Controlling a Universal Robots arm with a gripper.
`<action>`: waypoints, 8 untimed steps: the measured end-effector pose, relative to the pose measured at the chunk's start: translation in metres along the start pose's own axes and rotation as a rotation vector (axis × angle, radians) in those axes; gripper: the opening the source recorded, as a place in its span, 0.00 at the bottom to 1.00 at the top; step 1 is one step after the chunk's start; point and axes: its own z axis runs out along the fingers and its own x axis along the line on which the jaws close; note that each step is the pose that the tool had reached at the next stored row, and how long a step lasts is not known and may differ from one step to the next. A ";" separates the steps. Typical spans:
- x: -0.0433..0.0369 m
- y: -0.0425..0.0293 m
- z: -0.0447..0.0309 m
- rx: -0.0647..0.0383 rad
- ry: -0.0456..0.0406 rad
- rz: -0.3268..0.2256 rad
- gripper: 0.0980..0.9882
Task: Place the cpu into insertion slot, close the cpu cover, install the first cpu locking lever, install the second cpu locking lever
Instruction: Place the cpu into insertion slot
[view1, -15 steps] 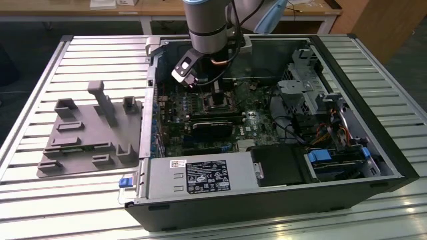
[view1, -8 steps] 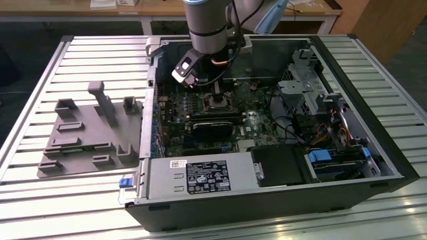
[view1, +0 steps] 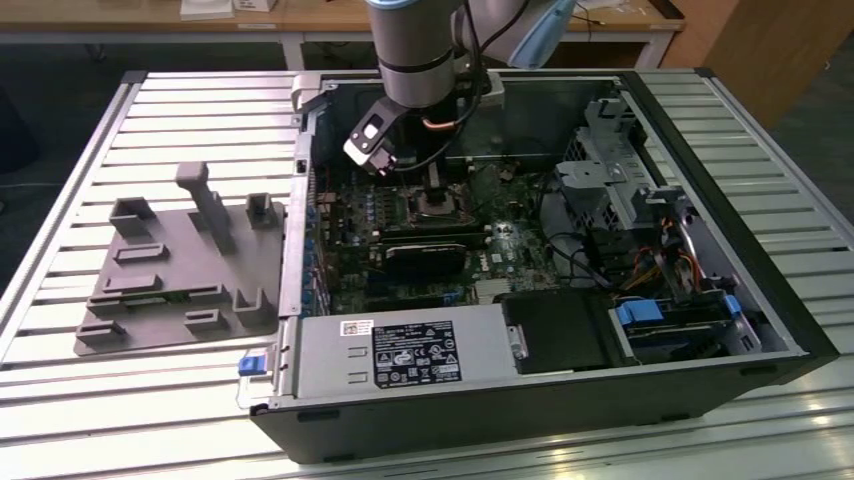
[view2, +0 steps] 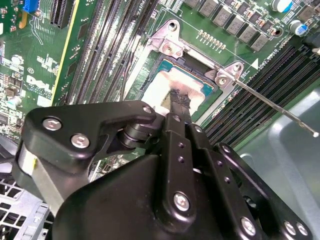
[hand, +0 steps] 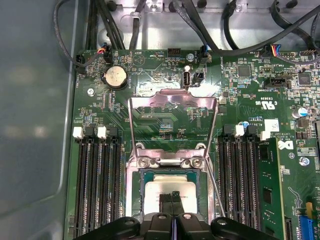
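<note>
The cpu (hand: 160, 189) lies flat in the insertion slot (hand: 136, 200), silver top up; in the second wrist view the cpu (view2: 160, 87) shows inside the slot's dark border (view2: 192, 59). My gripper (hand: 173, 197) is shut, and its black fingertips (view2: 180, 100) rest on the chip's top. The cpu cover (hand: 172, 98) is swung open, away from the slot, with the board showing through its window. One thin locking lever (view2: 275, 107) sticks out free beside the slot. In the exterior view my gripper (view1: 424, 190) hangs over the slot (view1: 434, 207) inside the case.
Long black memory slots (hand: 97, 180) flank the slot on both sides. A round coin cell (hand: 115, 77) and cables lie past the cover. In the exterior view, a grey fixture plate (view1: 174, 270) sits at the left and a power supply (view1: 400, 355) near the front.
</note>
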 end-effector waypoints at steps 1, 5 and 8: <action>0.0000 0.0000 0.0000 0.000 0.0000 0.000 0.00; 0.0000 0.0013 0.0002 0.043 -0.0007 0.000 0.00; 0.0001 0.0035 0.0006 0.079 -0.0014 0.001 0.00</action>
